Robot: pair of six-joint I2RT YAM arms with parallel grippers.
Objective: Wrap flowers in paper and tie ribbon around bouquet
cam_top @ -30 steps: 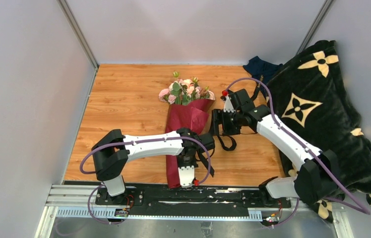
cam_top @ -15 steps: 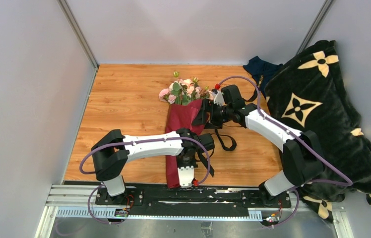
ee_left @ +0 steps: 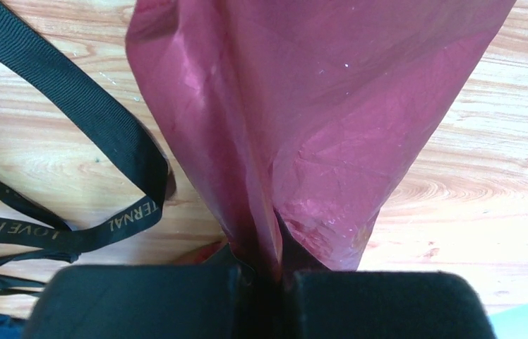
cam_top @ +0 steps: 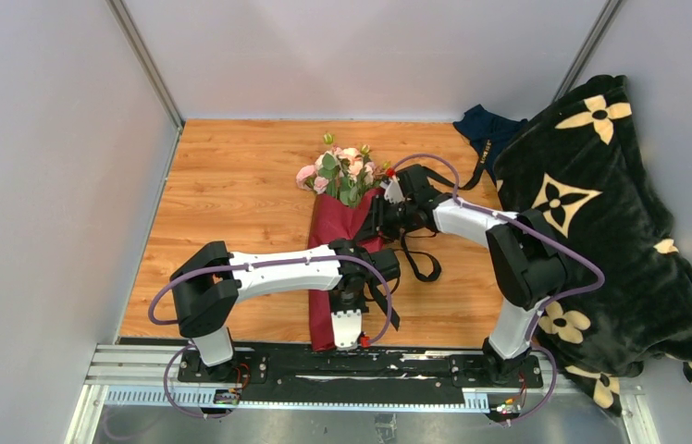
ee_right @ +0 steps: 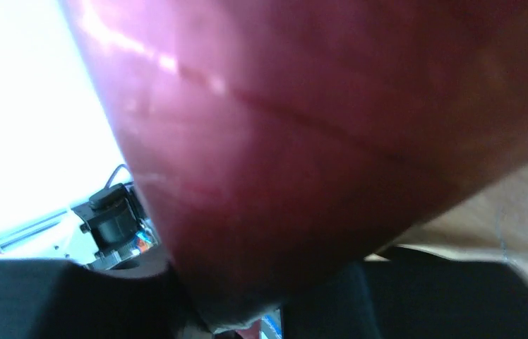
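bouquet (cam_top: 347,211): lies on the wooden table (cam_top: 231,185); flowers (cam_top: 342,171) point to the far side; dark red paper (ee_left: 332,106) cone narrows toward the arm bases
left gripper (ee_left: 265,282): jaws pressed together on the cone's middle; paper pinched between them
right gripper (ee_right: 229,307): at the cone's upper right edge, just below the blooms; paper fills the gap between its fingers (ee_right: 70,296); too blurred to tell whether they press it
ribbon (ee_left: 85,113): black, lettered; loose on the table beside the cone

Pale grey walls (cam_top: 370,55) enclose a wooden tabletop (cam_top: 231,185), black patterned blanket (cam_top: 601,185) heaped right.
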